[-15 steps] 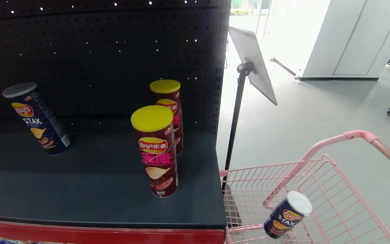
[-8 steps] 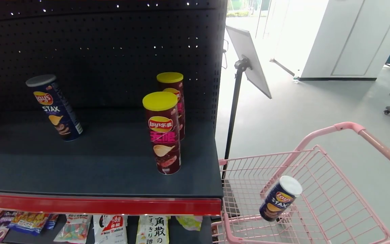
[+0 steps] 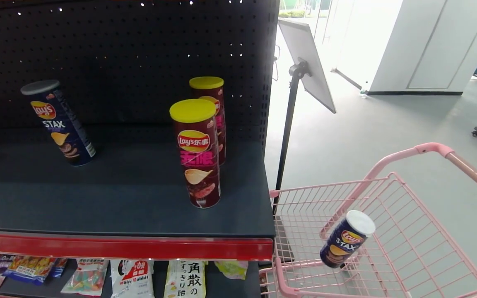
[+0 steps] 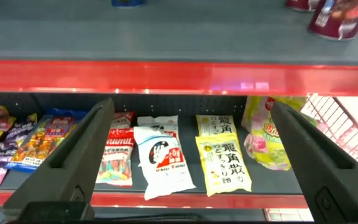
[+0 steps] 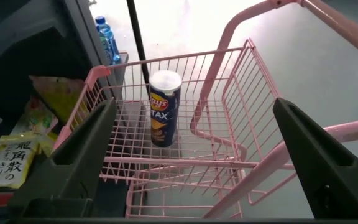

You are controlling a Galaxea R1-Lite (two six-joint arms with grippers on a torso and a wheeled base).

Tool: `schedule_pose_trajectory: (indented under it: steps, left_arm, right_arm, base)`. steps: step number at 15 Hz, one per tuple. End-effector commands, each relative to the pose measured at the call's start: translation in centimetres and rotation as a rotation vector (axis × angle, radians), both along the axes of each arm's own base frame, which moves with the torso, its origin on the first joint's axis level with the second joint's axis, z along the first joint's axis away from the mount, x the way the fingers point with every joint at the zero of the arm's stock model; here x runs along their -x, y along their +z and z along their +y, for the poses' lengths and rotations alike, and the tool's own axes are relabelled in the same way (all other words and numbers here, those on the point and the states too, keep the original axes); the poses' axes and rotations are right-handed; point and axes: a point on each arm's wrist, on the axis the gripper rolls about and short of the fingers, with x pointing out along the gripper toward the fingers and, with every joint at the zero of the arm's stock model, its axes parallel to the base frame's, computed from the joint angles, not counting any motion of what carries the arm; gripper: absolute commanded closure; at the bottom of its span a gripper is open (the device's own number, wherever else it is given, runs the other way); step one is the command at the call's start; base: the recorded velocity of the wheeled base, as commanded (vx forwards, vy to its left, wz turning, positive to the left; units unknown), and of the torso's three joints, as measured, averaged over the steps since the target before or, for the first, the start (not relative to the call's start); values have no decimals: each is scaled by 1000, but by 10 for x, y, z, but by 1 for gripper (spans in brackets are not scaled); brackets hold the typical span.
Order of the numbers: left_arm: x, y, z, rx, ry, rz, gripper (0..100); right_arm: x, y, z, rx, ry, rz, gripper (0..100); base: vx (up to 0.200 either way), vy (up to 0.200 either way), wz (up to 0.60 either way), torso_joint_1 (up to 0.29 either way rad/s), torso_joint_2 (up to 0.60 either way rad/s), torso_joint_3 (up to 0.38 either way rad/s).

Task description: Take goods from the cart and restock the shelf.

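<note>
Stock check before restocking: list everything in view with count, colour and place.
shelf: one, dark with red front edge, ahead left
red cans: two, dark red with yellow lids, standing on the shelf's right part
shelf blue can: one, dark blue with grey lid, standing at shelf's left
cart: one, pink, right of the shelf
cart blue can: one, dark blue with white lid, standing in the cart
snack packets: several, mixed colours, lower shelf
sign board: one, grey on black pole, beside the shelf's end
bottle: one, blue, by the pole's foot
left gripper: black, open, facing the lower shelf
right gripper: black, open, above the cart
</note>
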Motion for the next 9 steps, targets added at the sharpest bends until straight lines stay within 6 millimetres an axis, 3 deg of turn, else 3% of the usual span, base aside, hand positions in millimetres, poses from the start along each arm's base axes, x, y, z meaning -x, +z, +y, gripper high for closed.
schedule_pose_trajectory:
  steps: [1,9]
  left_arm:
    - [0,0,0,1,1,1,0]
    - [0,0,0,-1,-1,1,0]
  right_arm:
    - [0,0,0,0,-1,0,0]
    - [0,0,0,0,-1,0,0]
  base:
    - [0,0,0,-149,364,207]
    - [0,0,0,-182,441,259]
